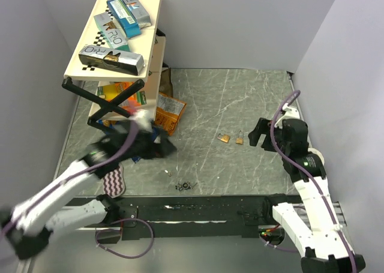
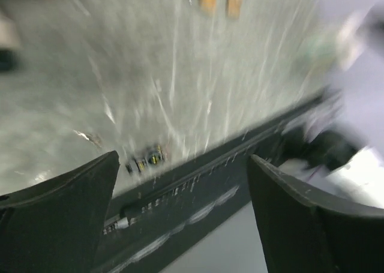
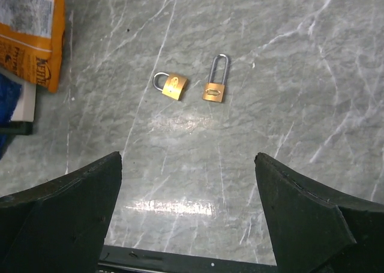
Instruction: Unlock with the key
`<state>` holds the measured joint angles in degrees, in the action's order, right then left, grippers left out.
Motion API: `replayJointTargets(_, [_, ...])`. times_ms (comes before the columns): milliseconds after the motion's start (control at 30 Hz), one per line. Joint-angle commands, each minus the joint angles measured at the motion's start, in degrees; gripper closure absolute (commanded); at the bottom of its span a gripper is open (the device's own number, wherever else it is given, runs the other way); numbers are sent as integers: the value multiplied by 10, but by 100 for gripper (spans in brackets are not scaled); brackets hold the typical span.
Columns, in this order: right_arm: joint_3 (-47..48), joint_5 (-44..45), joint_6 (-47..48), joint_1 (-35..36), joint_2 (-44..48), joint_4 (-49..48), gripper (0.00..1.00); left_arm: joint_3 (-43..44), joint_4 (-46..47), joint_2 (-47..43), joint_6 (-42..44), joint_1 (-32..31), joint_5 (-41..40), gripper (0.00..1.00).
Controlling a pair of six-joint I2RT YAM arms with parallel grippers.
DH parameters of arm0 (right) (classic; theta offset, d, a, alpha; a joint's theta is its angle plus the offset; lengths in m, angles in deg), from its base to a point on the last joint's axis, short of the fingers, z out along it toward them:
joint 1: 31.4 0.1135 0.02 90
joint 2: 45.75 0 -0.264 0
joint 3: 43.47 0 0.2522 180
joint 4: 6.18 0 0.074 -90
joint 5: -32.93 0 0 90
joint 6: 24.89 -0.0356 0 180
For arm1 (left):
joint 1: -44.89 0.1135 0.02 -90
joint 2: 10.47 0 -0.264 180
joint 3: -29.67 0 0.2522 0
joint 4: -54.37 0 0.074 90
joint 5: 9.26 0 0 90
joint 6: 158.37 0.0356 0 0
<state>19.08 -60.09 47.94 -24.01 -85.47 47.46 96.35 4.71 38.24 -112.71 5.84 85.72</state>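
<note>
Grey marbled counter (image 1: 240, 99) fills the floor of this white-walled booth, and at its far left corner a tall shelf rack (image 1: 114, 39) is stacked with boxed goods. Out in front of that rack reaches the left arm (image 1: 66, 186), its picture smeared with blur, and the left end effector (image 2: 183, 165) shows its jaws spread wide with nothing between them. Over on the other side, the right end effector (image 3: 187, 159) hangs above the counter, equally wide, equally empty.

An orange snack bag (image 1: 170, 113) lies at the foot of the rack. Mid-counter, right under the right wrist camera, the short-shackle padlock (image 3: 171, 86) and the long-shackle padlock (image 3: 215, 87) lie side by side, close but not touching.

Now the prize: the key (image 1: 185, 185), a tiny dark cluster on a ring, sits at the near edge of the counter, just shy of the black rail (image 1: 198, 208), well apart from both padlocks and between the two arms. A pale silver bit (image 1: 167, 173) lies near it, to the left.

My read: that key is light, hard and slick, lying flat, and its loose pieces will swing on the ring. The best hold looks like a pinch across one bow, with the blade left free for the lock. A clumsy closure could simply skate it along the counter.
</note>
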Motion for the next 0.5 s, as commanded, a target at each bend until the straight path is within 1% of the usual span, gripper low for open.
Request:
replayJointTargets(0, [20,-22,20,7,-20,-31,4,86,33,190,-6,-195,-163,6])
replayJointTargets(33, [20,-23,20,8,-21,-30,4,109,13,261,11,-241,-191,5])
replayJointTargets(67, [20,-25,19,8,-21,-29,4,154,1,295,45,-261,-204,4])
replayJointTargets(100, [17,-27,18,9,-18,-29,4,175,-13,326,58,-278,-220,4])
replayJointTargets(133, [15,-28,16,10,-15,-26,4,190,-22,376,70,-299,-227,3])
replayJointTargets(167, [11,-28,10,10,-7,-24,4,204,-22,394,91,-306,-221,3])
replayJointTargets(233, [0,-29,2,10,7,-19,4,199,-3,421,111,-311,-188,3])
replayJointTargets(300, [-9,-35,-8,10,18,-8,4,178,22,425,131,-311,-175,3])
replayJointTargets(400, [-19,-29,-15,10,46,9,4,141,38,423,169,-311,-152,3])
replayJointTargets(467, [-22,-14,-16,10,65,23,5,120,36,427,190,-311,-152,3])
